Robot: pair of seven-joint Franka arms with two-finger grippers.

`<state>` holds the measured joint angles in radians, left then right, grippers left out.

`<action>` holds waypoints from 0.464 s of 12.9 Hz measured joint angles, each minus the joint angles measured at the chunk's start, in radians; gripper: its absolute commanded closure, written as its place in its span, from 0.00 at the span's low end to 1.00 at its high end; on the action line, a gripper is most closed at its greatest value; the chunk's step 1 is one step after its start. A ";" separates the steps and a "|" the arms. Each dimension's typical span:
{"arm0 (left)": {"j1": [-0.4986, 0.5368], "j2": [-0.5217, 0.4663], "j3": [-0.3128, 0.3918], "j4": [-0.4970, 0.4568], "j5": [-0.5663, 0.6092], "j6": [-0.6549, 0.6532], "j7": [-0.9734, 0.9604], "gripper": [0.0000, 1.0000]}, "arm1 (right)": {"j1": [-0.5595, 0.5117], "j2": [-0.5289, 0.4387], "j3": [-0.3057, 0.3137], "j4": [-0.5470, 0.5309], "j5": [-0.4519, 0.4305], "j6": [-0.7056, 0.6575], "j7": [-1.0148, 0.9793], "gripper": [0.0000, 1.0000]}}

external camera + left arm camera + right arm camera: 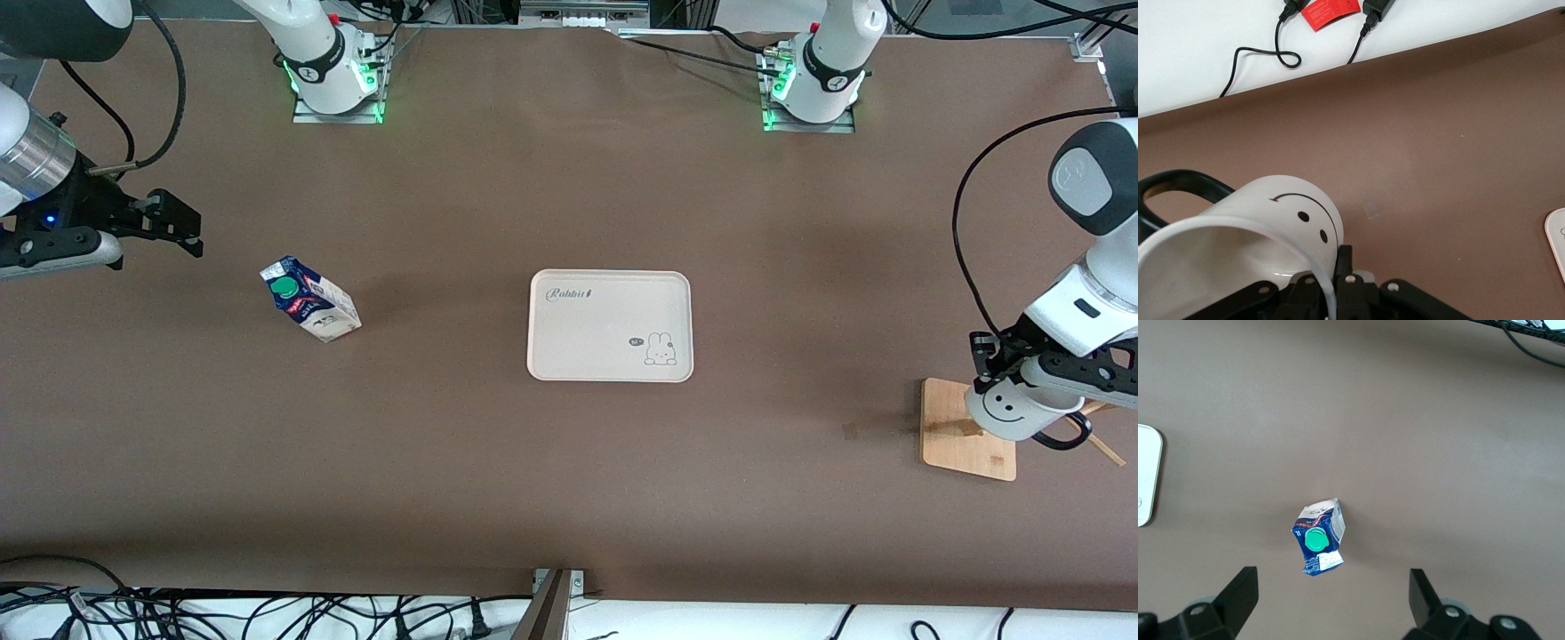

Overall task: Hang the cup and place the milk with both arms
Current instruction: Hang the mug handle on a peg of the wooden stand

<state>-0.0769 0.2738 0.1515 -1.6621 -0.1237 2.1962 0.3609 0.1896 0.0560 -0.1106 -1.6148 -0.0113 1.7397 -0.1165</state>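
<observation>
The white cup with the smiley face hangs tilted in my left gripper, which is shut on its rim over the wooden rack at the left arm's end of the table. In the left wrist view the cup fills the corner, one finger inside the rim and one outside, where my left gripper pinches it. The milk stands on the table toward the right arm's end. My right gripper is open and empty in the air beside it. In the right wrist view the milk sits just ahead of my open right gripper.
A cream tray with a rabbit print lies mid-table; its edge shows in both wrist views. The rack's wooden pegs stick out past the cup. Cables lie along the table's near edge.
</observation>
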 measured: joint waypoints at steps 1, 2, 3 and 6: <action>0.000 0.000 0.001 -0.001 0.000 -0.001 0.000 1.00 | 0.000 0.001 0.000 0.000 0.000 0.000 0.000 0.00; 0.001 0.000 0.001 -0.002 0.000 -0.002 0.000 1.00 | 0.000 0.002 0.001 0.000 0.000 0.001 0.000 0.00; 0.001 0.000 0.002 -0.002 0.000 -0.005 0.000 1.00 | 0.000 0.002 0.001 0.000 0.000 0.002 0.000 0.00; 0.003 -0.006 0.009 -0.002 0.000 -0.043 0.000 1.00 | 0.000 0.002 0.001 0.000 0.000 0.003 0.000 0.00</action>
<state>-0.0740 0.2674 0.1605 -1.6640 -0.1238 2.1528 0.3609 0.1896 0.0581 -0.1094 -1.6147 -0.0113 1.7430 -0.1164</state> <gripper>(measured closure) 0.952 0.000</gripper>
